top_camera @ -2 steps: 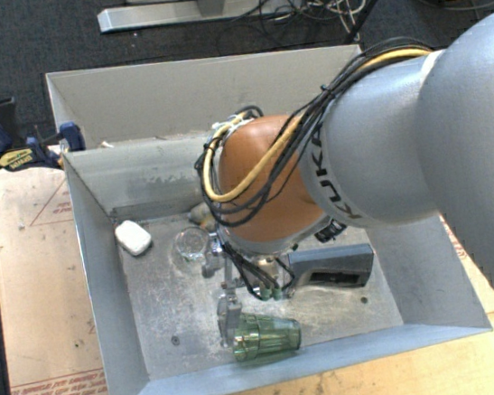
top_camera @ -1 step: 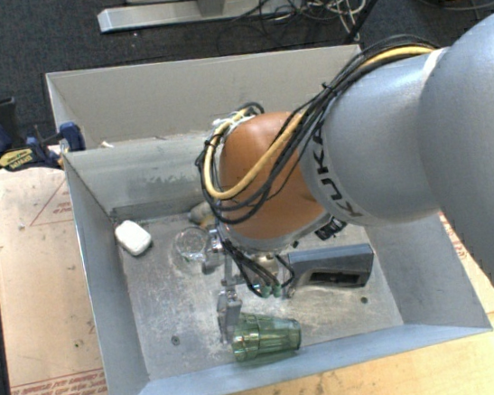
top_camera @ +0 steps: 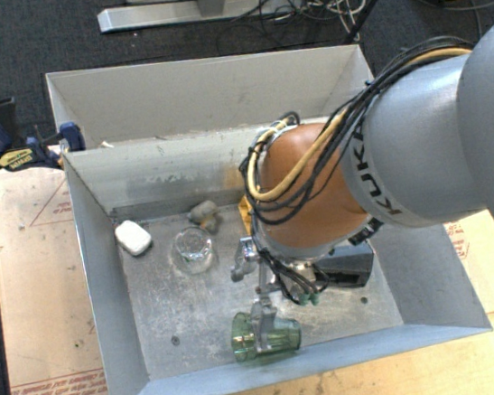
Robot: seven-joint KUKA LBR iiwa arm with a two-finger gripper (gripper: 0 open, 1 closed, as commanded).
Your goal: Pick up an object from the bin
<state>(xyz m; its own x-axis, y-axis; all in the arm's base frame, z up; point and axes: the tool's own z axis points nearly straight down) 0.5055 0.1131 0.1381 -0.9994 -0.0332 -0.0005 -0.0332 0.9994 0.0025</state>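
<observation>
Green-tinted glass cup (top_camera: 266, 343) lies on its side right under our gripper (top_camera: 266, 319), at the foot of the bin's (top_camera: 107, 275) front wall, near its middle. We cannot tell whether the gripper is apart or closed on it. We judge the cup stiff, slick, breakable and prone to roll, so we would grasp it over its rim. A black block (top_camera: 346, 269) lies beneath the wrist. A clear tumbler (top_camera: 193, 250), a white bar (top_camera: 132, 237) and a grey stone (top_camera: 203, 213) sit toward the back-left corner, well clear.
</observation>
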